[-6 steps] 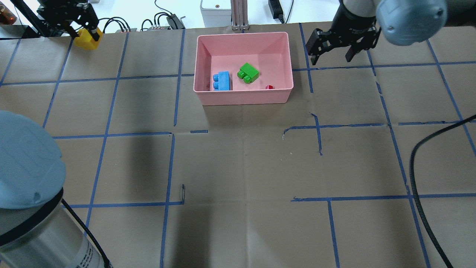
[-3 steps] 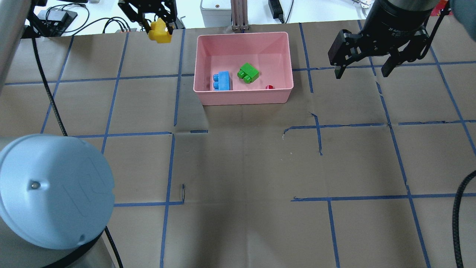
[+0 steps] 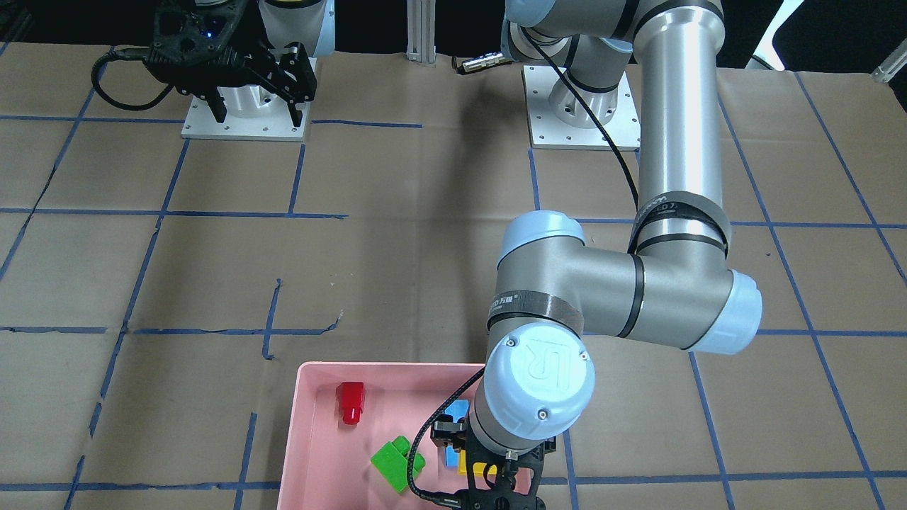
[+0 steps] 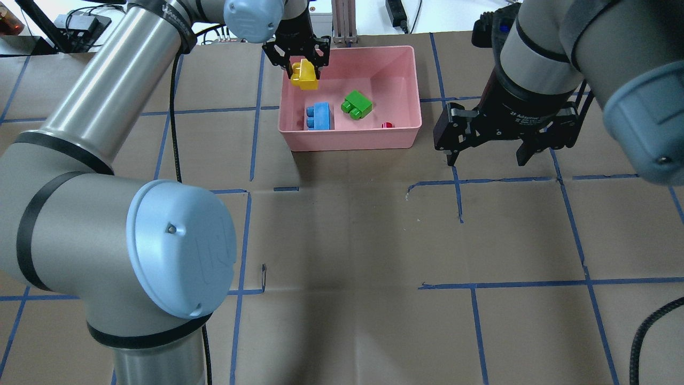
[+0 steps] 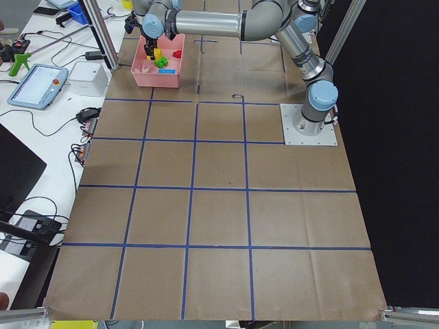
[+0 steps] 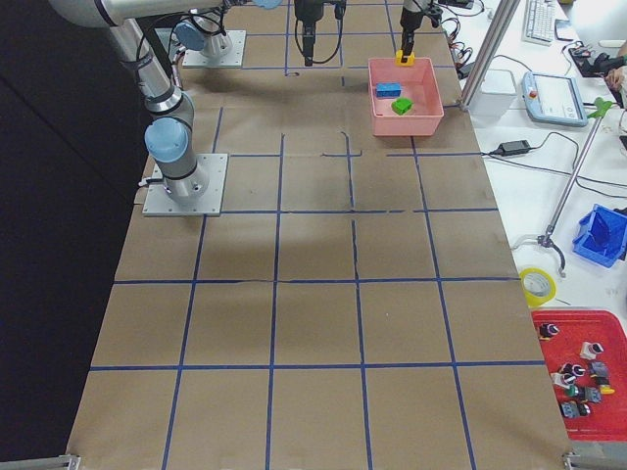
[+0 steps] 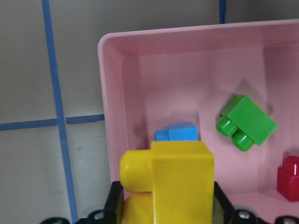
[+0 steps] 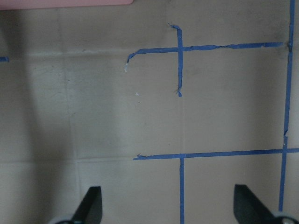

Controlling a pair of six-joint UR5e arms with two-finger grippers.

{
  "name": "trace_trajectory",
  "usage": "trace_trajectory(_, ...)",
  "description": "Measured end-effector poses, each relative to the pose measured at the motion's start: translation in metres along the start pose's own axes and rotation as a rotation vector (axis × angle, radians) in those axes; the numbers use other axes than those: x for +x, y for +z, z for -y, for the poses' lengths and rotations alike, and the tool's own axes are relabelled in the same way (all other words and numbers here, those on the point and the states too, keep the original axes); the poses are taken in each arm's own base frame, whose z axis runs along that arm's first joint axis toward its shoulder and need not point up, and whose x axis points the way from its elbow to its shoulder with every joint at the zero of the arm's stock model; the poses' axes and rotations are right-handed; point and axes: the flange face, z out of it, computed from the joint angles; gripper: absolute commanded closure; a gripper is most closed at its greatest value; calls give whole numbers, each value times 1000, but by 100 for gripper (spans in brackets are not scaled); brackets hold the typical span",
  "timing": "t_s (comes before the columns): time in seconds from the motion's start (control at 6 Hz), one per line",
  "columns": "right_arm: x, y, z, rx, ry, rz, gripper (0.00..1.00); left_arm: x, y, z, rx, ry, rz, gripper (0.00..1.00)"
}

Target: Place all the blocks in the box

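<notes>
You've got 1 pink box (image 4: 350, 140) w/ 3 inside: blue block (image 4: 319, 116) by left wall, green block (image 4: 357, 105) mid-floor, askew, red block (image 4: 387, 125) near right corner; yellow block (image 4: 304, 77), 2 studs, over far-left corner, clamped in left gripper (image 4: 305, 65); right gripper (image 4: 486, 159) spread wide, empty, beside box.

Brown paper (image 4: 347, 240) gridded with blue tape (image 4: 534, 283) is stretching out beneath me. A white bench (image 6: 509, 196) is running alongside, carrying a tablet (image 6: 554, 98).
</notes>
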Motion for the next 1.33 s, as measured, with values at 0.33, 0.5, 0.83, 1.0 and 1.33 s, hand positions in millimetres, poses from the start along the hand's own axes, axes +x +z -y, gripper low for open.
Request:
trace_trajectory(0.33,18,10,5,-11,-26,-47,0,6,13,-3,-13,6,5,0)
trace_trajectory(0.5,27,13,9,-16,-18,-50,0,7,-3,-6,5,5,6,0)
trace_trajectory(0.83,35,14,12,-17,-7,-49,0,-3,-90,-47,36,22,6,0)
trace_trajectory(1.0,35,14,12,-16,-7,-46,0,-29,-135,-84,33,43,10,0)
trace_trajectory(1.33,35,14,13,-15,-6,-43,0,-79,-191,-180,14,72,15,0)
